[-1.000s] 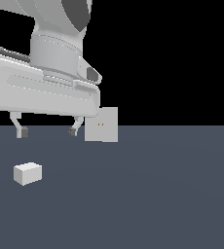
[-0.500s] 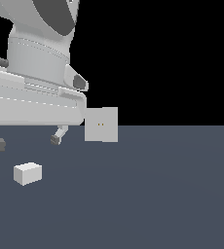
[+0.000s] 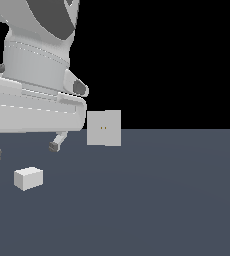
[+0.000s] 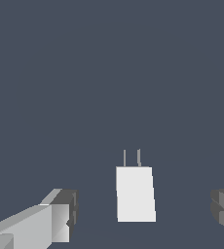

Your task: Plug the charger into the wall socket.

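Nearest on the dark grey tabletop (image 3: 152, 210) lies the small white rectangular charger block (image 3: 28, 178), untouched. Above it hover the arm's grey-tipped fingers (image 3: 54, 146), spread wide and empty; this looks like the approach, so descending to straddle it comes next. Beyond stands the upright white square wall socket (image 3: 104, 128).

Below me spreads a flat, dark grey-blue floor (image 3: 177, 200), and directly on it lie just two things: the small white charger (image 3: 28, 178) toward the exterior view's left, and well apart from it, farther back, the wall socket (image 3: 104, 128) standing upright.
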Motion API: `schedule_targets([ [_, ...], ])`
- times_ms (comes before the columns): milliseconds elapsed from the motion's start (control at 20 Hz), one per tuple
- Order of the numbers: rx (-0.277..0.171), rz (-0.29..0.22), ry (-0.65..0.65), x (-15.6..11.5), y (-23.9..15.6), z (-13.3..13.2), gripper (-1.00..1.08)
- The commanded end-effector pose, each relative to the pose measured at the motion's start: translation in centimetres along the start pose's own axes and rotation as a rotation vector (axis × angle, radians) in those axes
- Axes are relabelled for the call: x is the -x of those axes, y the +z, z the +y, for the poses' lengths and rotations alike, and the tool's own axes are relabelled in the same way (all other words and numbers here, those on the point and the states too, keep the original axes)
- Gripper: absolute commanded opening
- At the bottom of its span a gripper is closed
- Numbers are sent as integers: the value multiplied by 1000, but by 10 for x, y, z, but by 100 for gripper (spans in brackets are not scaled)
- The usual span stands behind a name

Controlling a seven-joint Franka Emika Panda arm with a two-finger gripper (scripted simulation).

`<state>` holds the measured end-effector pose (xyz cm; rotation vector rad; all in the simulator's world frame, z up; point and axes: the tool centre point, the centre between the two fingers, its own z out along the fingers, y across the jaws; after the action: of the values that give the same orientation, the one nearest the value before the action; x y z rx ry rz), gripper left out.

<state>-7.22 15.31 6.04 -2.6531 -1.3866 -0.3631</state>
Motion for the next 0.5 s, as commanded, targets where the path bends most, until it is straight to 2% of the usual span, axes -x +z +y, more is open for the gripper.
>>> schedule_targets([
  [0,-1,-1,0,2,5,0,100],
  [450,0,-1,-5,12,40,-1,100],
])
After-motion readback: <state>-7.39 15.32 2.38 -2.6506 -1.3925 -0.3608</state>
